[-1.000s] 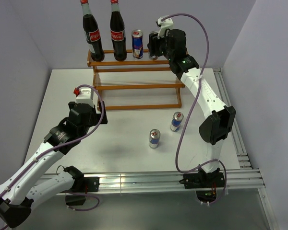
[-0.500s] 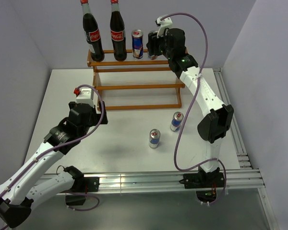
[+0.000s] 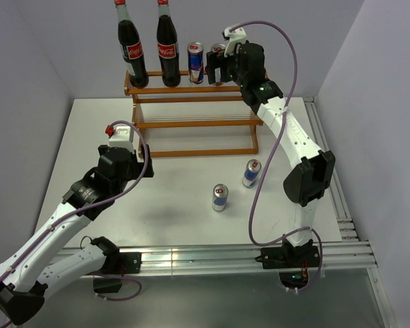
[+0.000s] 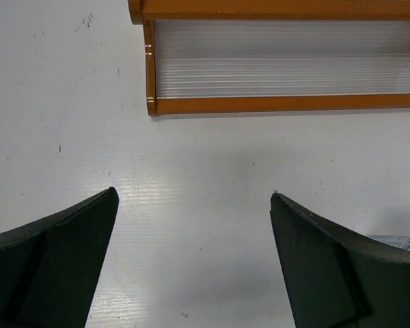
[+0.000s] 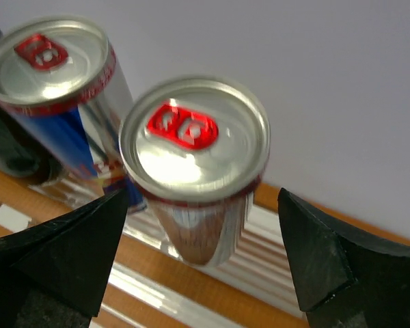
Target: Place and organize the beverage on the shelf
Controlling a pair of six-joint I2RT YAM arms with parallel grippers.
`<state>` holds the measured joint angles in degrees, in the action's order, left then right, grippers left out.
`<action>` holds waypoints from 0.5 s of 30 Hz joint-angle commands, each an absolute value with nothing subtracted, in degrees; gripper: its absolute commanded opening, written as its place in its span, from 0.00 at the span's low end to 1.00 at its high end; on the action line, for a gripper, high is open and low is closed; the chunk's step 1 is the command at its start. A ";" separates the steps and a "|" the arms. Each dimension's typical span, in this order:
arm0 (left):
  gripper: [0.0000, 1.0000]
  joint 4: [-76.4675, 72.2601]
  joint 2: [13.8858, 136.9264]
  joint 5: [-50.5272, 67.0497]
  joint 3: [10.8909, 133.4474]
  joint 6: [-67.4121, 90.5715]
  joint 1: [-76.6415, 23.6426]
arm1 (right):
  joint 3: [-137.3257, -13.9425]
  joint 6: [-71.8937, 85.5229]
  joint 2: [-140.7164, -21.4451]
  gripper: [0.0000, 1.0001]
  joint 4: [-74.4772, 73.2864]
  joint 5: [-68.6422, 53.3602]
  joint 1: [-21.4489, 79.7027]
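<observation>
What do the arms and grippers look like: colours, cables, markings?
Both the left arm and right arm have white link shells, black joint housings and a loose purple cable. The right arm shows a green light near its wrist. Gripper fingers are matte black, wedge-shaped.
</observation>
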<state>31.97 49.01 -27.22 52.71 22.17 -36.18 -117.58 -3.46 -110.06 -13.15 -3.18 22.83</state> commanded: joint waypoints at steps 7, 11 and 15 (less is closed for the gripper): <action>0.99 32.70 50.10 -29.18 56.86 30.39 -35.86 | -96.52 2.63 -91.34 1.00 -2.29 4.56 22.50; 1.00 31.03 49.75 -24.54 57.30 34.01 -35.86 | -90.98 5.61 -85.62 1.00 -5.88 5.54 22.68; 1.00 26.55 50.53 -19.34 54.67 36.65 -36.03 | -81.69 7.99 -79.29 1.00 -11.85 3.26 22.68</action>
